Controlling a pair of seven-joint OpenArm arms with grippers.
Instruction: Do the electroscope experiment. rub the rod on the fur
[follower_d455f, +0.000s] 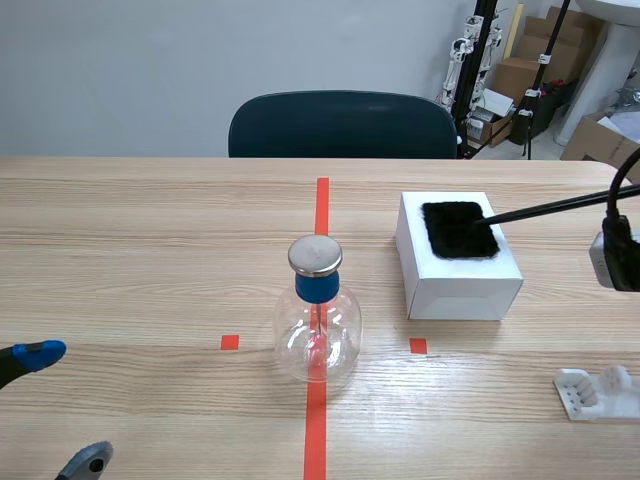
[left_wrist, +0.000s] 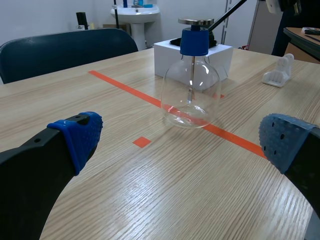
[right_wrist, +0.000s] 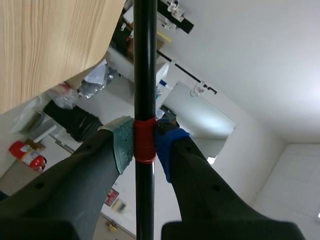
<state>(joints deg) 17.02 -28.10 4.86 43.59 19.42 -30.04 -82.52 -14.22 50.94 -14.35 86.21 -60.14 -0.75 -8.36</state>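
Low at the near edge of the table, well left of the electroscope flask (follower_d455f: 318, 320), the left gripper (follower_d455f: 62, 405) hangs spread wide with nothing between its blue pads (left_wrist: 80, 135). Its wrist view shows the flask ahead of it, well apart from both fingers.

That flask is the landmark: clear glass with a blue collar and a flat metal cap (follower_d455f: 314, 254), standing upright on the orange-red tape line. Just to its right and a little farther from the robot sits a white box (follower_d455f: 460, 280), with the black fur (follower_d455f: 458, 229) lying on top.

From the right of the flask, the thin black rod (follower_d455f: 550, 207) slants down across the box, and its tip seems to rest on the near-right part of the fur. Farther right, the right gripper (right_wrist: 145, 144) pinches the rod at a red band (right_wrist: 145, 140), with one pad pressed on each side. To the right of the flask and nearer the robot lies a small white plastic stand (follower_d455f: 600, 392), touching nothing.

The rubbing step looks to be in hand, since the rod is gripped and meets the fur. The next move likely calls for short strokes back and forth along the fur, with light, steady pressure so the box does not slide toward the flask.
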